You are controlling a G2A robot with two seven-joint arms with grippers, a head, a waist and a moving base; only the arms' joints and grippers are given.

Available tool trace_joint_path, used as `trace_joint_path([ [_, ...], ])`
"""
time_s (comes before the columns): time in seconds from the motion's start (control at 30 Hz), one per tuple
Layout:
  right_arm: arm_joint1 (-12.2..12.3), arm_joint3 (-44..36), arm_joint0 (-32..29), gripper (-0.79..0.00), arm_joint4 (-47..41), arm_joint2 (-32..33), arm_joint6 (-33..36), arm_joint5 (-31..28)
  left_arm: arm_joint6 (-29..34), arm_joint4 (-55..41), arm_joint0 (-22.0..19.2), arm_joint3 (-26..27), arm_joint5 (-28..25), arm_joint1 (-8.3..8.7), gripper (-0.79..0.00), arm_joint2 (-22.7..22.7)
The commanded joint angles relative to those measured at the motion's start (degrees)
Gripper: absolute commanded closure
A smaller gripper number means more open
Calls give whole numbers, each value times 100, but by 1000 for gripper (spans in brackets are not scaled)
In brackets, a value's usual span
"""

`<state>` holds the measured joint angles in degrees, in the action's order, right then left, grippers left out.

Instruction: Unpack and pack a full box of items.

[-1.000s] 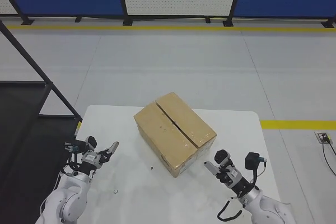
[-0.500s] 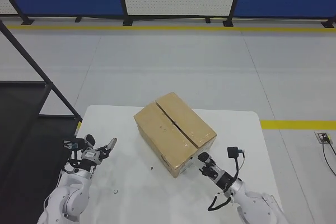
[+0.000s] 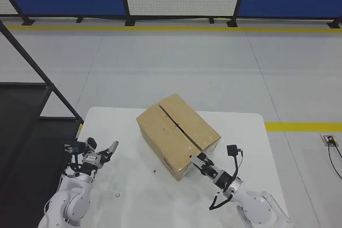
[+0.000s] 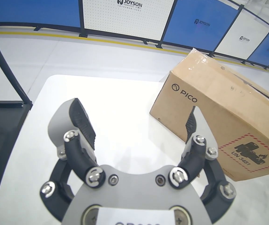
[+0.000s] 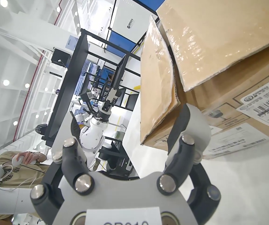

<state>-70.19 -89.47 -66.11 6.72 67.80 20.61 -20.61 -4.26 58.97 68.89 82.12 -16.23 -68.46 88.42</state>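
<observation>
Box shut on the table, both my grippers released.
White table [image 3: 131,191]: the cardboard box [image 3: 176,132] sits diagonally at mid-table, toward the far edge. Top flaps are down with the seam running lengthwise, and one flap corner at the end near my right arm is slightly lifted. My right gripper [image 3: 198,160] is spread wide at the box's near end, by the corner, with the labelled end face just beside one finger; can't tell if it's touching. My left gripper [image 4: 134,108] is spread too, over the table's left part, apart from the box and facing its long side. A small ring-shaped bit [image 3: 118,195] lies near my left arm. A dark speck [image 3: 154,170] lies near the box's long side.
</observation>
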Motion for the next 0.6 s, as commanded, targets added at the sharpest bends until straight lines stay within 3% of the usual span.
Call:
trace_joint_path([
  [0.0, -7, -14, 15, -733, -13, -9, -7, 29, -9, -8, 12, 5, -11, 1, -785, 2],
  [0.2, -36, 21, 107, -683, -32, -75, -13, 112, -45, -15, 26, 2, -36, 2, -785, -1],
  [0.57, -116, 330, 385, -243, 409, -344, -175, 320, -168, -80, 42, -36, -79, 8, -785, 48],
])
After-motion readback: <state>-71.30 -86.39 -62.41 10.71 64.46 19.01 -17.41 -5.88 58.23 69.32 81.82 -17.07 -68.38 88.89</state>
